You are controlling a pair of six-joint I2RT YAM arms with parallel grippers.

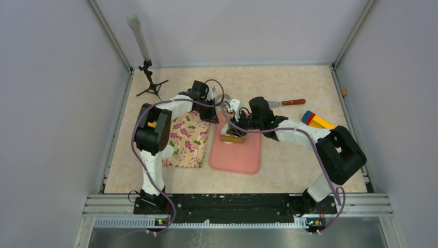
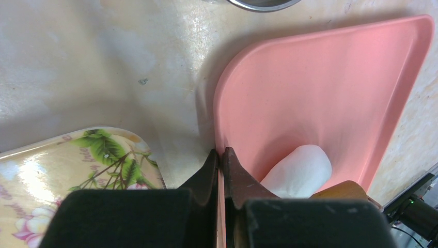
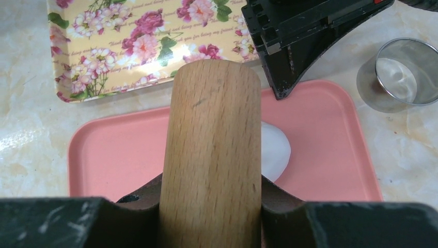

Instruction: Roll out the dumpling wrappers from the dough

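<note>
Marbled table (image 1: 289, 85), pink board (image 1: 243, 155), floral tray (image 1: 188, 142)

Plain pale grey walls (image 1: 51, 77) (metal posts (image 1: 109, 35) at the corners) enclose a beige marbled tabletop (image 1: 289, 82) under even light.

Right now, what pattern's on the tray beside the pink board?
The tray is yellow with pink flowers and green leaves; right wrist view shows it best.

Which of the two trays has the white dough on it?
The plain pink tray: the dough lies on it, by the rolling pin. The other tray is yellow with flowers.
</note>
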